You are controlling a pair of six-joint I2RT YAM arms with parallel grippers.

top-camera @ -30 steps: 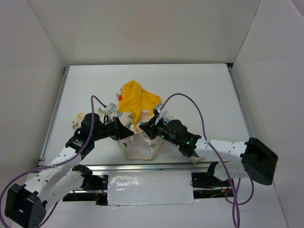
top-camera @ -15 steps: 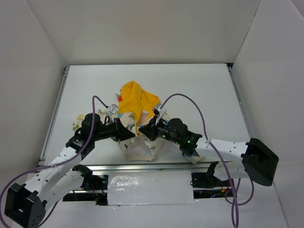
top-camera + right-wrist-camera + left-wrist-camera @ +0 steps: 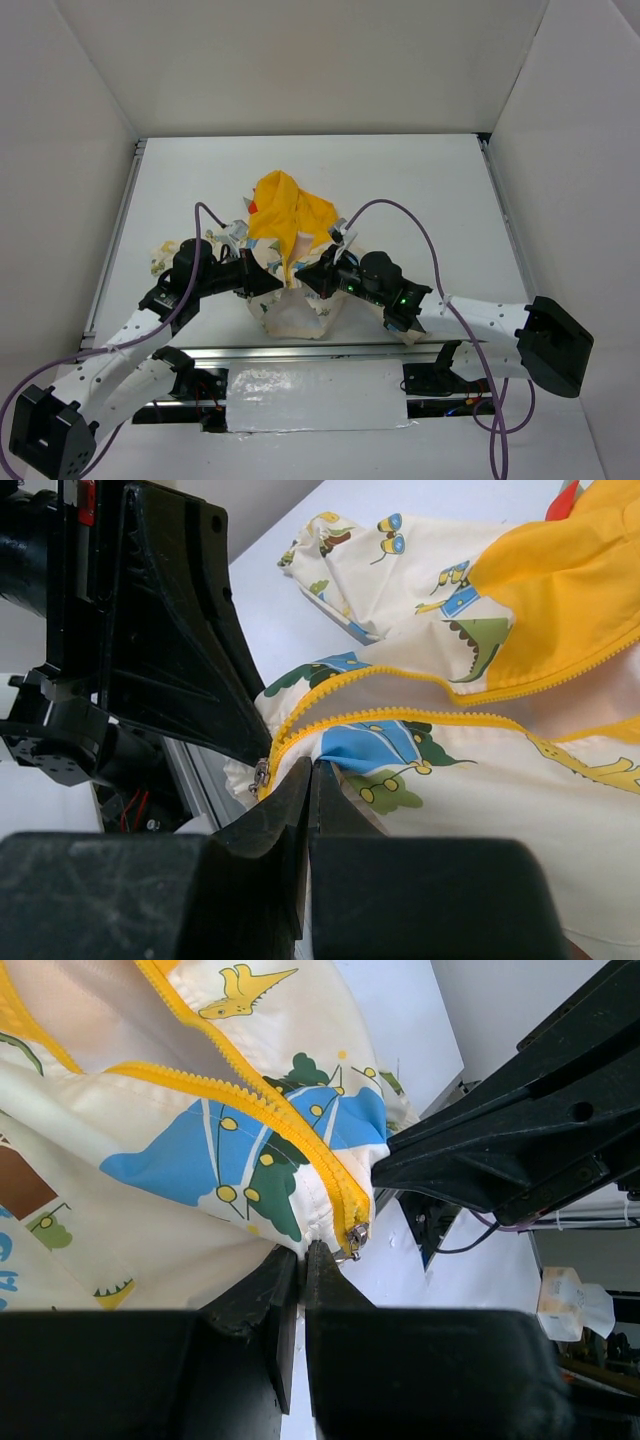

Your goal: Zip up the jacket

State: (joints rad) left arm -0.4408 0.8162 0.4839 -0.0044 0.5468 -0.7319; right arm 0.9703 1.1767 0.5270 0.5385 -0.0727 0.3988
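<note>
Nothing readable here, honestly. The jacket (image 3: 120,1110) has cartoon pictures and some blue lettering printed on it, with no words or numbers I can make out. Couldn't spot a legible label, brand mark or sign in any of the 3 views.

The left arm (image 3: 130,330) and right arm (image 3: 470,315) are both reaching inward, elbows bent, wrists angling toward each other. The left gripper (image 3: 274,286) is pinching the jacket (image 3: 180,1160) hem, its fingers (image 3: 285,1285) showing only a thin slit. The right gripper (image 3: 302,279) is facing it, tips almost meeting, its fingers (image 3: 290,795) pressing fully together.
</note>
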